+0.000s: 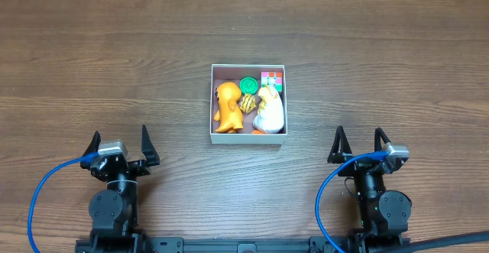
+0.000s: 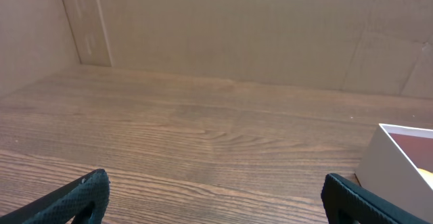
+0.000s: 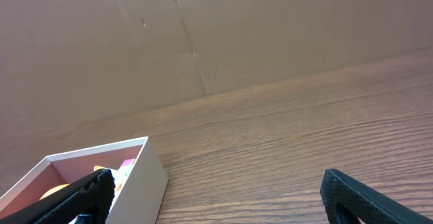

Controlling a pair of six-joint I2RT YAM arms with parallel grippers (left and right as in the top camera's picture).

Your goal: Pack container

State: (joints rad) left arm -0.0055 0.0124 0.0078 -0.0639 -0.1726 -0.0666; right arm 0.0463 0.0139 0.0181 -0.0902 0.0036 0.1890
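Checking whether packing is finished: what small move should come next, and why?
Probably none; hold position. The orange toy, white toy, green disc and colour cube sit inside the container, no toy shows outside it, and left claw and right claw stand open, empty.

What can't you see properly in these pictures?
1. Overhead view: the small yellow toy between the orange toy and the white toy is too small to tell what it is.
2. Left wrist view: the container is cut off by the right edge, and its wall hides nearly all the toys.
3. Right wrist view: a finger of the right hand covers part of the container's inside.
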